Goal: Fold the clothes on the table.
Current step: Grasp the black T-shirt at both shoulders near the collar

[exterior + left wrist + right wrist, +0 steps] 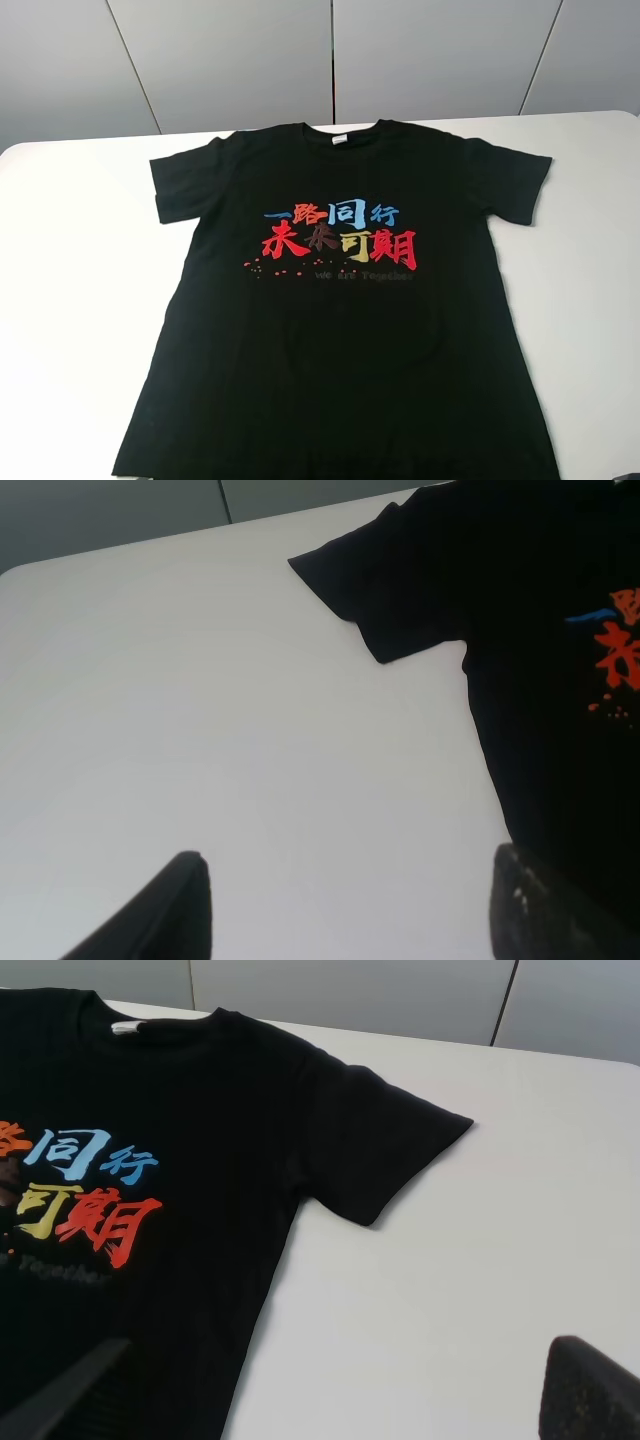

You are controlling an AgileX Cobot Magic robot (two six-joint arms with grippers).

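Filling the view, the white bench (pixel 70 300) carries the black T-shirt (pixel 340 350), spread flat, print up, collar toward the far edge. The left jaws and the right jaws stand wide and empty, each over one of its side edges.

Left end effector (pixel 347 855): black, tapered, pale specks on one tip. Right end effector (pixel 345 1341): black, grainy texture.

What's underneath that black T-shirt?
The T-shirt lies flat on the white table, which shows on both sides of it. Anything beneath the cloth itself is covered and cannot be seen.
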